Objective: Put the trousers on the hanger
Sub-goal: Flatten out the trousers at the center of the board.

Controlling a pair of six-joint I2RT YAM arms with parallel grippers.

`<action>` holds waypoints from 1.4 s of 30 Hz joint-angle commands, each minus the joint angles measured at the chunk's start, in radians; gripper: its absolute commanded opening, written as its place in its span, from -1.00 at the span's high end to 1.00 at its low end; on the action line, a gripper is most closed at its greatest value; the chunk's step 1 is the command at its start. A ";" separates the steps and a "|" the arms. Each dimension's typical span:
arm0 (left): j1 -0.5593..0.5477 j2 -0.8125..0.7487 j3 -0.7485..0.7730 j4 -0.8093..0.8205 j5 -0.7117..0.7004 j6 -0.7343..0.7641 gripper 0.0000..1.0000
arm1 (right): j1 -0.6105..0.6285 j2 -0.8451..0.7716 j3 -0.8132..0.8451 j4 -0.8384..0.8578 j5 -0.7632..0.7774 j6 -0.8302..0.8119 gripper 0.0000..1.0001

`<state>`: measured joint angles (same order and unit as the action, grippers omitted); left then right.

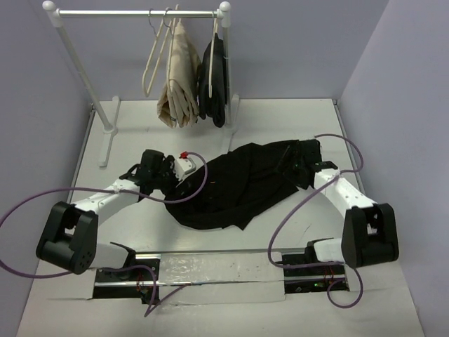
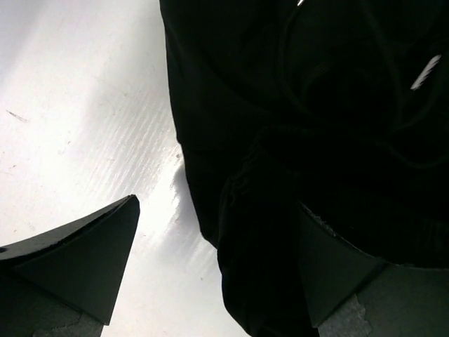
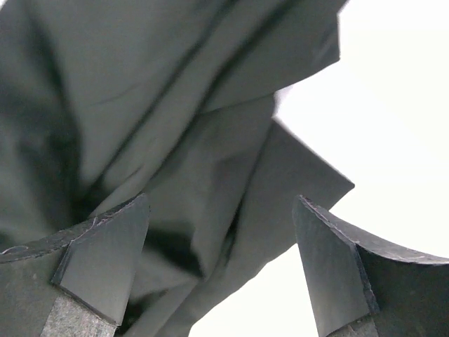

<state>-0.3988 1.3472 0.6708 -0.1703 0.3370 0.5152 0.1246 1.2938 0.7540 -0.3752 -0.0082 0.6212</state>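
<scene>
Left gripper, right gripper both wide open, empty, at opposite ends of trousers. Seat fabric deep before closing; it's probably several layers.

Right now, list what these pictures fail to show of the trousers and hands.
- Top view: the trousers lie stretched out between the hands; the grippers and dark cloth hide waistband and leg ends.
- Top view: the right hand is black on black cloth; fingertips lost.
- Left wrist view: cloth too dark to read folds.
- Right wrist view: cloth runs off the top and left edges.
</scene>
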 commanded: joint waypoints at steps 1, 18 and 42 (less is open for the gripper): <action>-0.005 0.039 0.055 0.080 -0.049 0.071 -0.92 | -0.036 0.084 0.041 0.050 0.014 0.029 -0.77; 0.038 -0.068 0.124 -0.021 -0.058 -0.254 1.00 | -0.117 0.082 -0.012 -0.021 0.085 0.035 -0.68; 0.204 -0.160 0.208 -0.101 -0.162 -0.623 1.00 | -0.054 0.127 -0.073 0.145 -0.099 0.151 1.00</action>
<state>-0.2386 1.2324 0.8268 -0.2481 0.2115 -0.0517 0.0685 1.4418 0.6342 -0.2279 -0.1253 0.7898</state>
